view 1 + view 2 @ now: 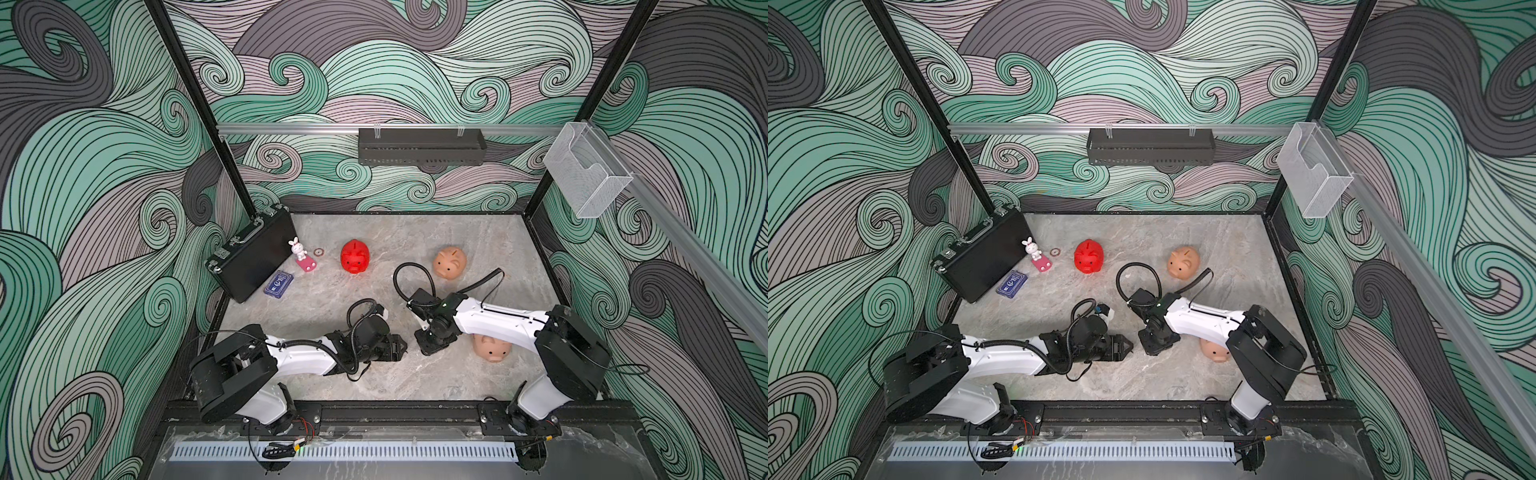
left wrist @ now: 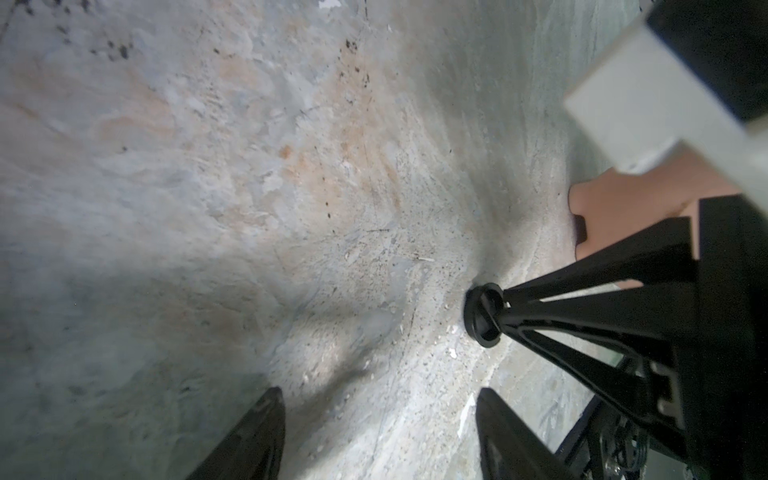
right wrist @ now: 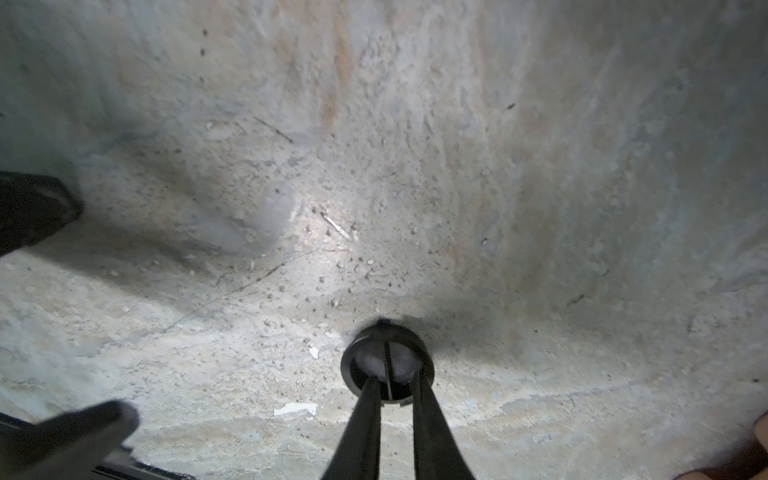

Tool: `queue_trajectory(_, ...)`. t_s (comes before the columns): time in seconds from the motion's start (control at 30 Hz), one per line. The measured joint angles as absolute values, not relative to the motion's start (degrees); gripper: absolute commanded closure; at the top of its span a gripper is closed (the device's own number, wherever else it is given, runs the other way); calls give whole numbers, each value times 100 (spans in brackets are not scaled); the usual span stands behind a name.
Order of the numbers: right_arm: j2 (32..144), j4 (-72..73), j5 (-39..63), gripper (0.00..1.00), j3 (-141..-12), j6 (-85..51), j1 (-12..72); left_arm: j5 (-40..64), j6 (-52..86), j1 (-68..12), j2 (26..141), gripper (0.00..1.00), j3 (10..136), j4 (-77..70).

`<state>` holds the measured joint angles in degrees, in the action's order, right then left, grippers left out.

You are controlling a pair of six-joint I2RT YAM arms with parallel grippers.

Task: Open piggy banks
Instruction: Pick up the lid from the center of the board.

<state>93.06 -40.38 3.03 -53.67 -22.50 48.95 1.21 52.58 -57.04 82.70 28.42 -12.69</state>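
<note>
While the right gripper (image 3: 388, 384) stood slightly open about the cross-rib of a black belly plug (image 3: 387, 360) on the counter (image 1: 415, 249), the left gripper (image 2: 380, 432) hung nearby with its jaws apart and nothing between them. The plug's peach-pink piggy bank (image 1: 492, 348) lay partly under the right arm, well clear of the plug, so that one read as opened. A red piggy bank (image 1: 354, 256) and a second peach-pink piggy bank (image 1: 449, 262) sat upright farther back, well apart, their bellies hidden.

Risks, as judged: the grip on the thin rib might be slight, and the plug could twist or drop and roll on release. The right forearm hung over the opened pig; a low swing could knock it. Both grippers sat close together, so a careless reach could make them collide.
</note>
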Motion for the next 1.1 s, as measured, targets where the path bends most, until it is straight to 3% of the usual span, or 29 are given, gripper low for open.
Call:
queue_trajectory(0.53,9581,-3946,344,84,-5380,-2248,4908,40,5328,-5719,8259,28,2832,-1271)
queue_trajectory(1.1,9644,-3994,148,100,-5439,-2261,5030,19,5334,-5719,8259,29,2832,-1267)
